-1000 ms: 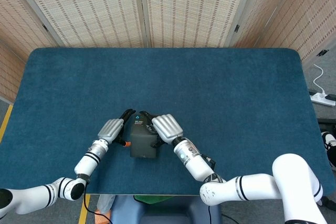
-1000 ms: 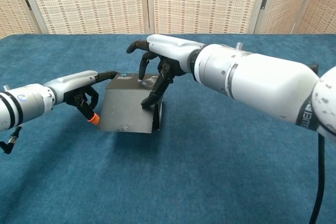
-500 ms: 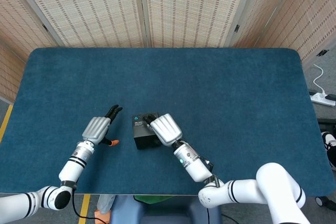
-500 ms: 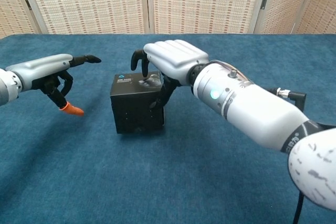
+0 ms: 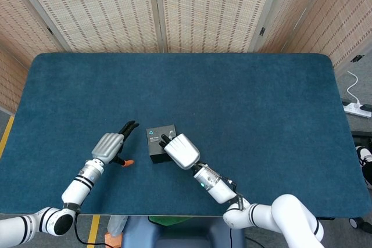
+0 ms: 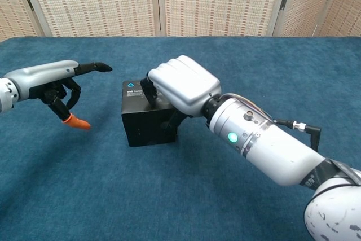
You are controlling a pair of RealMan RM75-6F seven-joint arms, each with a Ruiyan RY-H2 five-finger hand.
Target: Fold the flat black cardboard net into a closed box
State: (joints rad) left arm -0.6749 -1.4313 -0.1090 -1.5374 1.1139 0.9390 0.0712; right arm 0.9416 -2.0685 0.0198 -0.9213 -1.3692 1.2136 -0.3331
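The small black cardboard box [image 5: 160, 141] sat upright on the blue cloth-covered bench [image 5: 244, 103], about midway from front to back and left of centre, between the two hands. It looked fully formed: top panel flat, small white print with a blue mark [image 6: 132, 86] on its far left corner.

Right hand [image 6: 181, 84] lay over the box's top and right side, fingers [image 6: 149, 91] curled down onto the lid. Whether it was gripping or only pressing could not be told; the palm hid the contact.

Left hand [image 6: 53, 77] hovered clear of the box to its left, holding nothing, one dark finger extended toward the box and the rest curled loosely under. The orange tip [image 6: 77, 122] pointed down at the cloth.

Judgement: task appeared nearly done.

Risks:
- Lid may spring up when the right hand lifts, if the tuck flap is not seated; flap state not visible.
- Uneven downward pressure could crush or skew the light cardboard.
- With nothing bracing the left side, a sideways drag on withdrawal could slide or tip the box.
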